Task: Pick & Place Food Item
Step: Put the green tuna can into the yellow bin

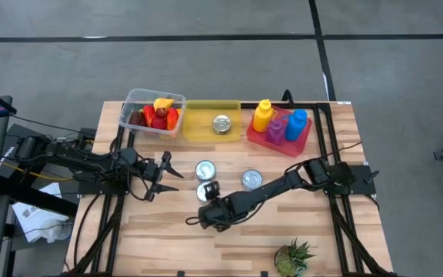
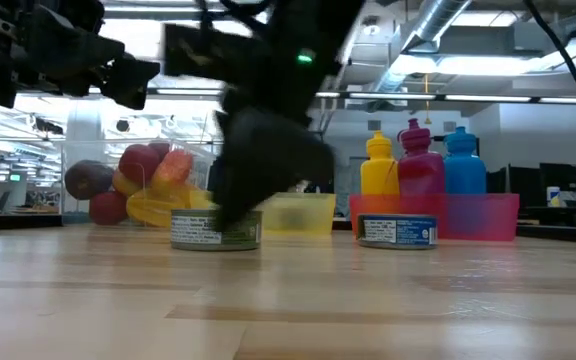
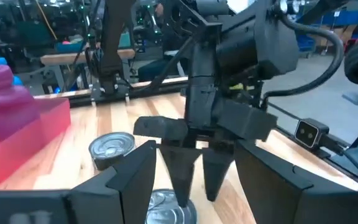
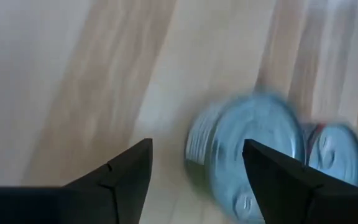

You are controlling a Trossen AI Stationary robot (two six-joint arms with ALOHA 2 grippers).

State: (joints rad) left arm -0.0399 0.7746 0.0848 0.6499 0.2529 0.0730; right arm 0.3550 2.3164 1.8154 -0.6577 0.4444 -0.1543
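Can on the table, mid-front, just beside my right gripper; not yet picked.

Status: 1 can already lies in the yellow bin at the far edge. 3 cans stand on the wooden table: the target, a second one just beyond it, and a third to the right. My right fingers stand apart with nothing between them; the target can sits just past my tips, off to 1 side, so the grasp is, by my judgement, the next step, then transfer to the bin. My left gripper waits at the left, half open and empty. Labels: the low view shows printed bands on 2 cans, text unreadable.
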